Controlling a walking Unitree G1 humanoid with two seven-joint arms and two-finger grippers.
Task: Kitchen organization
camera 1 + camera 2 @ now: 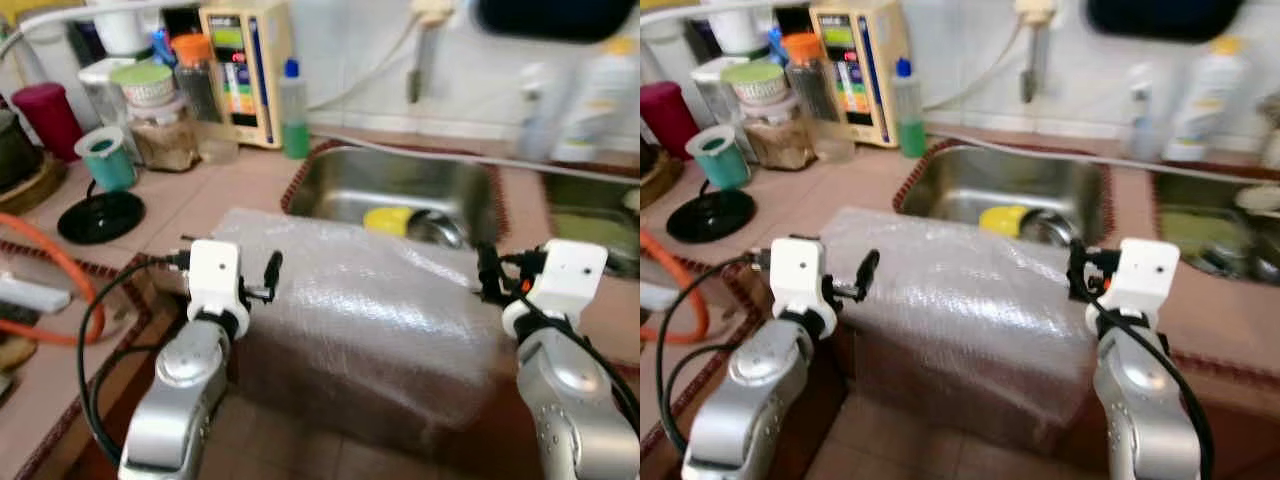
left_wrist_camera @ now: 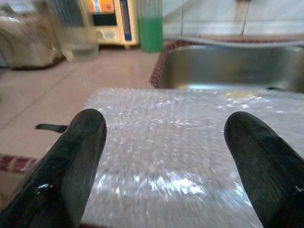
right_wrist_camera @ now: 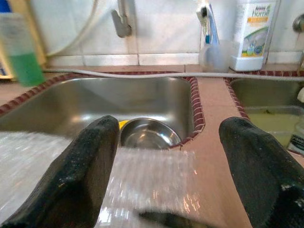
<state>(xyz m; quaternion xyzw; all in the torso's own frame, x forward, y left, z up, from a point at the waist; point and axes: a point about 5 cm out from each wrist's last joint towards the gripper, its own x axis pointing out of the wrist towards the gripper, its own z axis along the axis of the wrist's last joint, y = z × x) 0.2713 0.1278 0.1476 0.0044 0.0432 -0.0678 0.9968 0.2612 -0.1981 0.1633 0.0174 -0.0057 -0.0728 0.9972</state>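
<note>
A sheet of clear bubble wrap (image 1: 360, 300) lies over the counter's front edge, just before the steel sink (image 1: 330, 185), and hangs down toward the floor. My left gripper (image 1: 270, 278) is at the sheet's left edge. Its black fingers (image 2: 80, 152) are open, spread above the wrap with nothing between them. My right gripper (image 1: 488, 272) is at the sheet's right edge. In the right wrist view its fingers (image 3: 85, 171) are also open over the wrap's far corner, facing the sink.
A steel bowl (image 3: 149, 133) and a yellow item (image 1: 388, 220) sit in the sink. A green soap bottle (image 1: 293, 110), jars (image 1: 160, 130), a teal cup (image 1: 108, 160) and a black disc (image 1: 100, 217) stand at the back left. An orange hose (image 1: 50, 260) curves at the left. A second basin (image 1: 590, 215) is at the right.
</note>
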